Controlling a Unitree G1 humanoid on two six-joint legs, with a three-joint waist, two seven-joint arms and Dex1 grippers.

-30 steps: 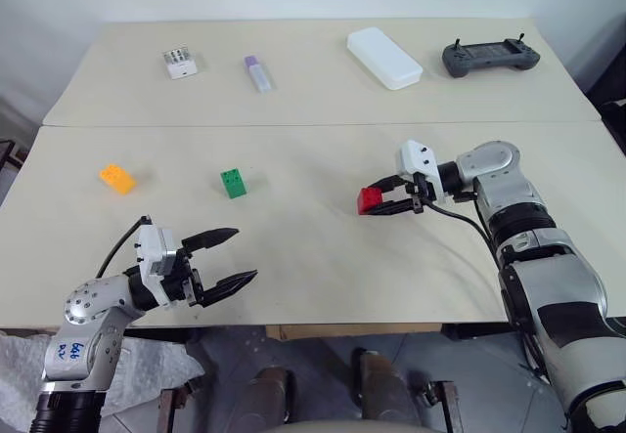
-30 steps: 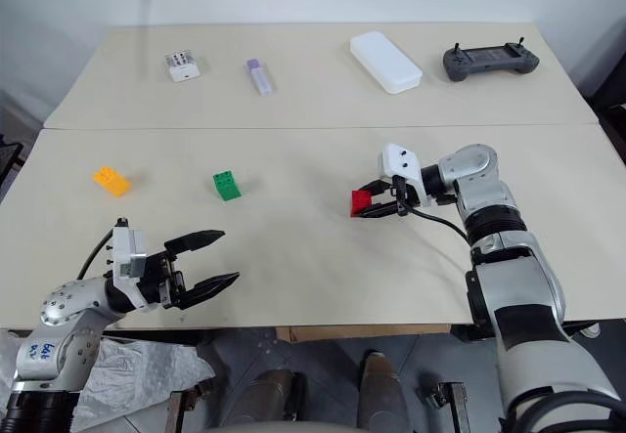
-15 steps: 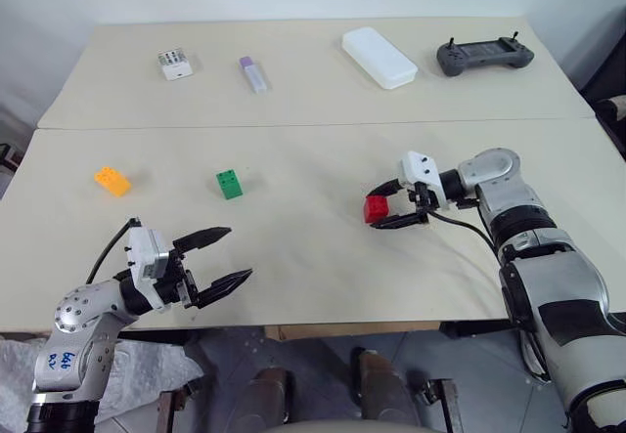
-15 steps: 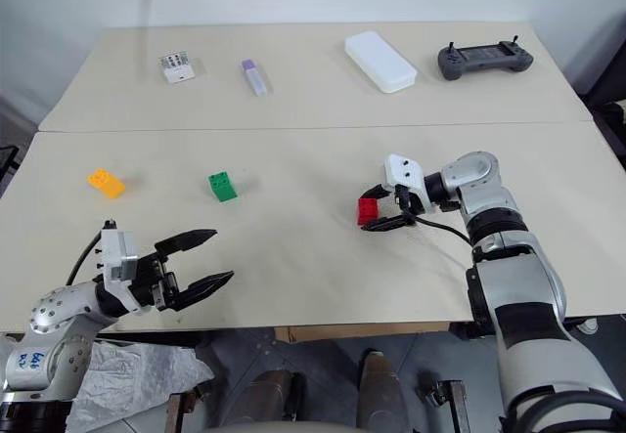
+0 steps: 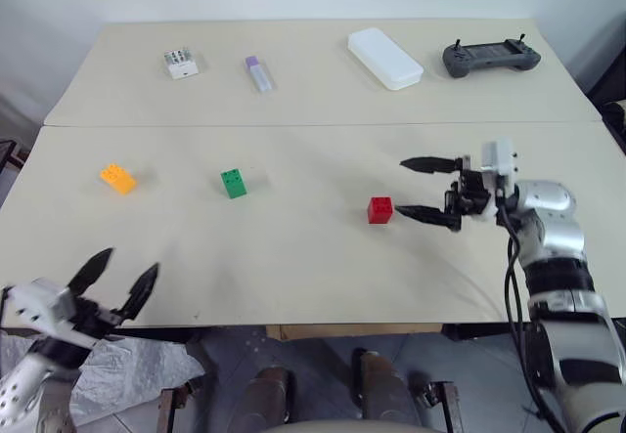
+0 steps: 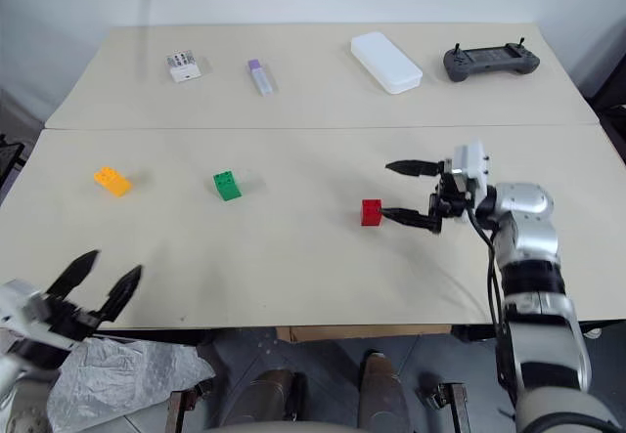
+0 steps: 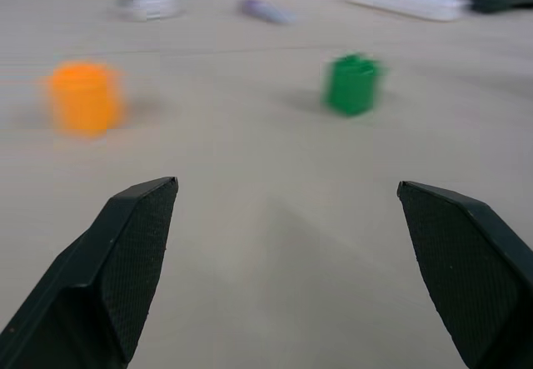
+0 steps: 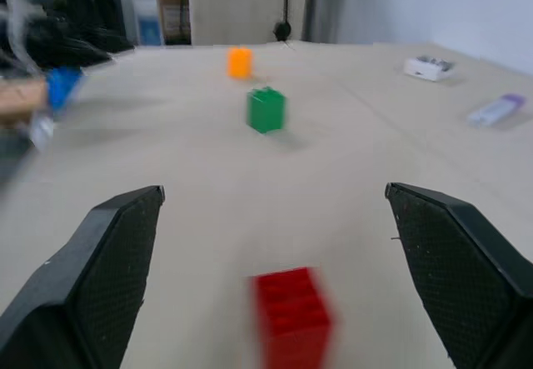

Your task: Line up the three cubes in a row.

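A: Where do your three cubes sit right now?

B: All on the near half of the bench (image 5: 293,267). Orange-yellow cube (image 5: 117,178) far left, green cube (image 5: 233,183) to its right, red cube (image 5: 380,210) well to the right again and a shade nearer you. Roughly one line across, left to right, with uneven gaps.

A: And the right end effector (image 5: 423,190)?

B: Fingers spread wide, pointing left, nothing in them. The red cube stands free on the bench just off the nearer fingertip, to its left, outside the gap.

A: Left end effector (image 5: 117,277)?

B: Also spread apart and empty, down at the near-left edge of the bench. Orange-yellow and green cubes both lie beyond it, toward the far side, orange-yellow the closer of the two.

A: So which arm for what?

B: Your call, but I'd judge the left arm nearer the orange-yellow and green cubes, the right arm nearer the red. If the red needs nudging into line, it lies left of the right fingers.
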